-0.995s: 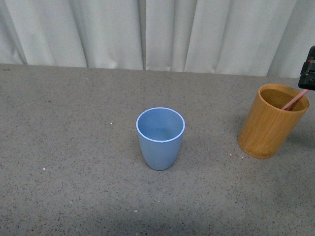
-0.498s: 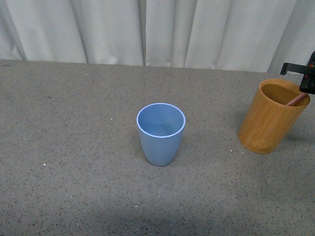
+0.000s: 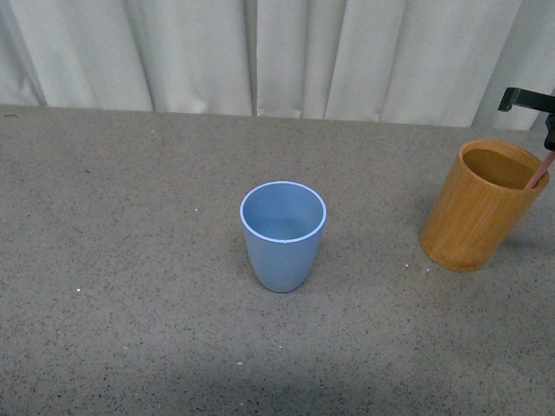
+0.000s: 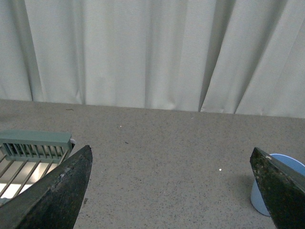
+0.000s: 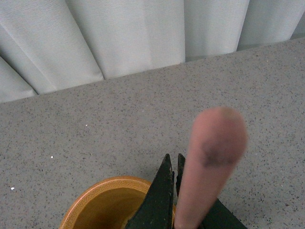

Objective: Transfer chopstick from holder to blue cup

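The light blue cup (image 3: 283,234) stands upright and empty at the table's middle; part of it shows in the left wrist view (image 4: 267,191). The orange-brown holder (image 3: 481,206) stands at the right; its rim shows in the right wrist view (image 5: 107,200). My right gripper (image 3: 550,139) is at the frame's right edge above the holder's far rim, shut on the pink-red chopstick (image 3: 538,173), whose lower end is still inside the holder. In the right wrist view the chopstick (image 5: 212,162) rises blurred beside the closed gripper (image 5: 171,162). My left gripper (image 4: 171,191) is open and empty, left of the blue cup.
White curtains (image 3: 277,52) hang behind the grey speckled table (image 3: 130,286). A grey-green slotted rack (image 4: 33,145) lies at the edge of the left wrist view.
My right gripper has moved level with the table, shifting the chopstick so less of it shows in the holder. The cups have not moved.
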Action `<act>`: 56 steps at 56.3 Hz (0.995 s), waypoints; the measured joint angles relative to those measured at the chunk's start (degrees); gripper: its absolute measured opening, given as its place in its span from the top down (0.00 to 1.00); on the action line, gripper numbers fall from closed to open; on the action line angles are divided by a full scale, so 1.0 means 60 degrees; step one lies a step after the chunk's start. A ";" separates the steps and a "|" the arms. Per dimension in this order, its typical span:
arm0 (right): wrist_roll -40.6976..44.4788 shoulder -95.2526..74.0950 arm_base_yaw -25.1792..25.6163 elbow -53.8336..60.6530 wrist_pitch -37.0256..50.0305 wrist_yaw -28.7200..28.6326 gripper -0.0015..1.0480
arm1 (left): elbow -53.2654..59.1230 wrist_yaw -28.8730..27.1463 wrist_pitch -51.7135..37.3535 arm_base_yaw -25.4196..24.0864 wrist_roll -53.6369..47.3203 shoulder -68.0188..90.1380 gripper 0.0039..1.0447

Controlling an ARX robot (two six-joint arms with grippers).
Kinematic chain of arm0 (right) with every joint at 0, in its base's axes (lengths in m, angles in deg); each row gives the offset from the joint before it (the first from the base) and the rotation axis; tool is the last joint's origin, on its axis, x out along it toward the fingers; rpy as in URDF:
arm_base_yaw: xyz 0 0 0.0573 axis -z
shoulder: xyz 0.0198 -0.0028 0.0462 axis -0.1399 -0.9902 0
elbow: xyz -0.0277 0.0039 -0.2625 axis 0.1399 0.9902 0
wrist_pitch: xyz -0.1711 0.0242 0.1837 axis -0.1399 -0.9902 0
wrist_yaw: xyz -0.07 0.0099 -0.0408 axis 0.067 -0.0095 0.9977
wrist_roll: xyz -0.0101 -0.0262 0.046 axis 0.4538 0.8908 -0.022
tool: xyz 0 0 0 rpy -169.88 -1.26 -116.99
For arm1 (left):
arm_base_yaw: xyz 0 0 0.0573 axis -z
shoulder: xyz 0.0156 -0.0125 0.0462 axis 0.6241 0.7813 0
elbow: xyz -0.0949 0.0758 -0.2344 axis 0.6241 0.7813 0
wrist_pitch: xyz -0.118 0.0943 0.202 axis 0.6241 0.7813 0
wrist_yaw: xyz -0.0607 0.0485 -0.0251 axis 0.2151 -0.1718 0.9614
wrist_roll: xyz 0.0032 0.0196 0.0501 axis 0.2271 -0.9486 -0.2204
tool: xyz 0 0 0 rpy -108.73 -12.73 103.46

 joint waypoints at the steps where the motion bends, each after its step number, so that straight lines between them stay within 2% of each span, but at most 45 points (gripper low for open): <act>1: 0.0000 0.0018 0.0011 0.0007 0.0000 -0.0015 0.99 | 0.0000 0.0000 -0.0004 0.0000 0.0000 0.0000 0.06; 56: -0.0557 0.2940 0.0583 0.1013 -0.0066 -0.1282 0.99 | 0.0000 0.0000 0.0000 0.0000 0.0000 0.0000 0.06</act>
